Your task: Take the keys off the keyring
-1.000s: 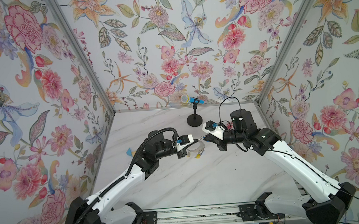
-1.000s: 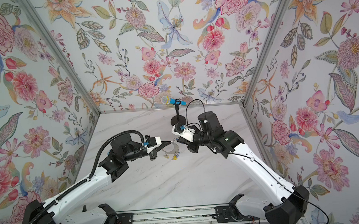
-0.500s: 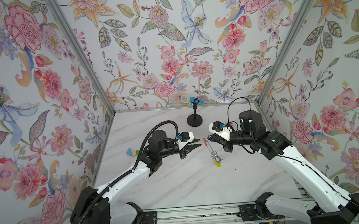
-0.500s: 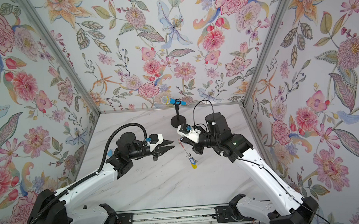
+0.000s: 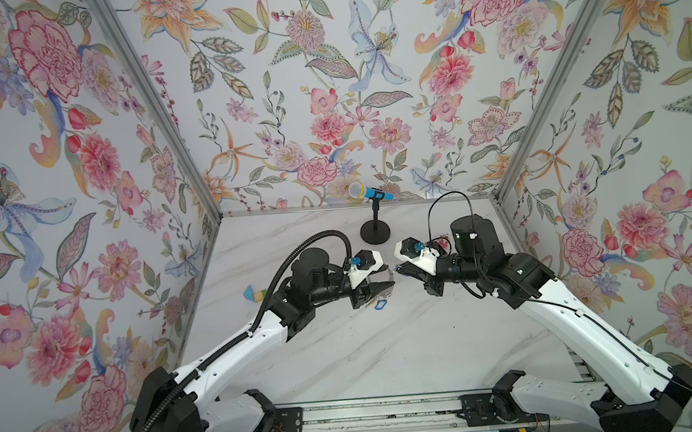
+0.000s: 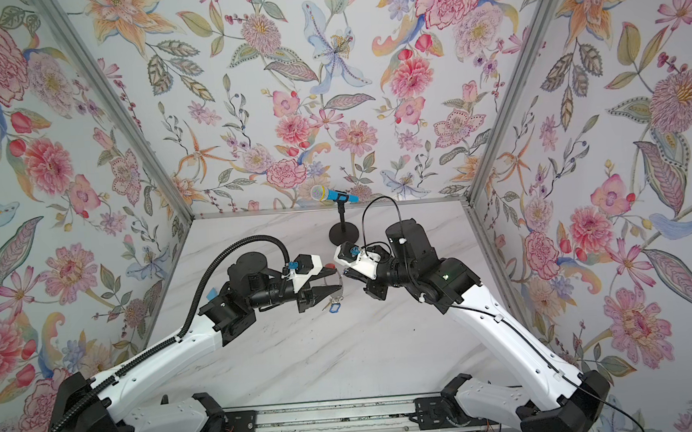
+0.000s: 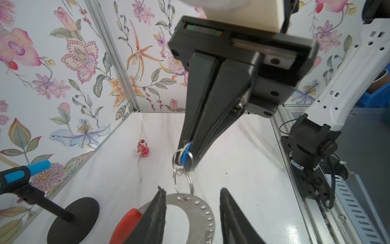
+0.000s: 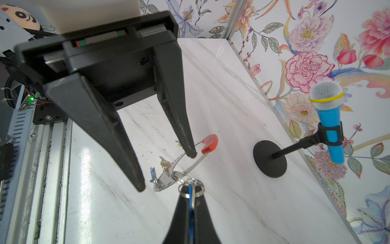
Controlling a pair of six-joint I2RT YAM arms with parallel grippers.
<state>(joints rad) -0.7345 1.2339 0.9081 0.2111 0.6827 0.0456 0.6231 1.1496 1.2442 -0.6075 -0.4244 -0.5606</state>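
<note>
Key-freeing step: the right gripper, at three o'clock of the mid-table keyring, clamps a blue-tagged key; the left gripper, jaws apart at nine o'clock, straddles it and next must close.

You're boxed in on three sides by floral wallpaper walls — pink peonies, orange lilies, grey-green leaves — joined at grey metal corner posts. Underfoot (so to speak) lies a white marble-veined tabletop, glossy enough to catch white glare.
</note>
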